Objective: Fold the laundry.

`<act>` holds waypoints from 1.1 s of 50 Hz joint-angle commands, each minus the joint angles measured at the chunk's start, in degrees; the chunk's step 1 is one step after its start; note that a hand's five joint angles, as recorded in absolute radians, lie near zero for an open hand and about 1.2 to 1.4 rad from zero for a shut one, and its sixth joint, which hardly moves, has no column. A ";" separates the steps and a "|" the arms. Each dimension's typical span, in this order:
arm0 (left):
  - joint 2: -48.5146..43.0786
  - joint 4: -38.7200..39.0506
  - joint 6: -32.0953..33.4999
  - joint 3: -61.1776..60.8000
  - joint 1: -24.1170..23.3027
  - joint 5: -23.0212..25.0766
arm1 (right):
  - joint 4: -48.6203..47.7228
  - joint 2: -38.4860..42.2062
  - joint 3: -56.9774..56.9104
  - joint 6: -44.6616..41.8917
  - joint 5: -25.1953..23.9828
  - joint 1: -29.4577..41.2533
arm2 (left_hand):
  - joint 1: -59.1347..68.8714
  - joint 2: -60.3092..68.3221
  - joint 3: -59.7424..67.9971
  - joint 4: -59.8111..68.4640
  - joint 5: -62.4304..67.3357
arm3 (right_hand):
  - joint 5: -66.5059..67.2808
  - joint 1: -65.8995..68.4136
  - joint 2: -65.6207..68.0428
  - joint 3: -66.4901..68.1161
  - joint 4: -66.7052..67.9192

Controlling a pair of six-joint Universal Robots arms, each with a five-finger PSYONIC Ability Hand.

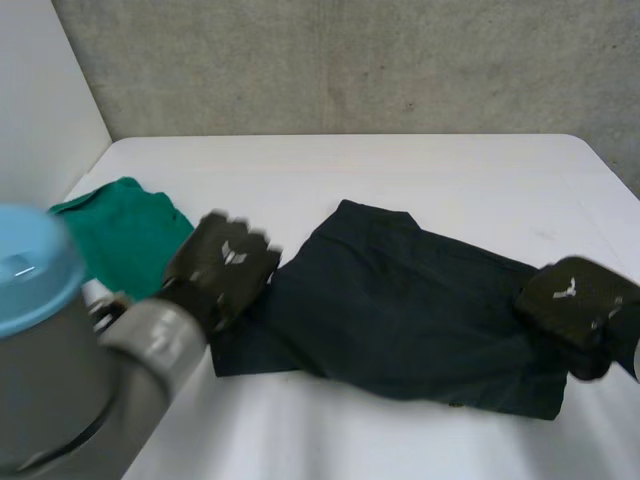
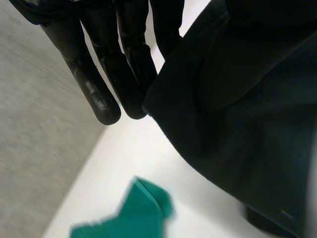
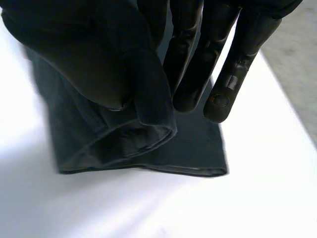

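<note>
While the green garment (image 1: pixel 120 235) lay apparently folded beside it on the tabletop (image 1: pixel 350 170), the dark garment (image 1: pixel 400 310) lay spread out, its folding judged barely begun. The left robot hand (image 1: pixel 222 262) pinched the edge nearest the green garment, and the right robot hand (image 1: pixel 575 295) pinched the far end. The right wrist view revealed a thumb-clamped raised fold, which the head view hid beneath the hand.

Behind the dark navy crumpled fabric garment (image 1: pixel 400 310) I have a wide bare lane of white table (image 1: pixel 380 165), and a narrower strip along its near edge. The folded green cloth (image 1: pixel 120 235) blocks the left side, just beside my left hand (image 1: pixel 220 265) at the garment's left corner. My right hand (image 1: pixel 575 300) occupies the garment's right end.
</note>
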 commanded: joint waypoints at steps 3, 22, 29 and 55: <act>-22.36 16.38 1.04 18.91 0.66 0.30 | -14.62 7.64 -3.27 6.18 5.26 -0.46 | 14.35 11.53 12.18 11.42 14.63 | 13.27 24.37 13.12 12.92 12.00; -50.94 41.35 4.21 39.93 1.45 10.59 | -37.74 36.48 -17.60 3.46 22.23 4.82 | 14.35 11.53 12.18 11.42 14.63 | 13.27 24.37 13.12 12.92 12.00; -55.51 43.20 2.71 45.38 2.16 10.85 | -47.49 39.55 -18.39 2.14 23.99 4.82 | 14.35 11.53 12.18 11.42 14.63 | 13.27 24.37 13.12 12.92 12.00; -33.21 55.69 -4.49 19.29 2.25 4.01 | -33.38 20.32 -17.60 15.85 22.85 4.38 | -55.65 -58.47 -57.82 -58.58 -55.37 | -56.73 -45.63 -56.88 -57.08 -58.00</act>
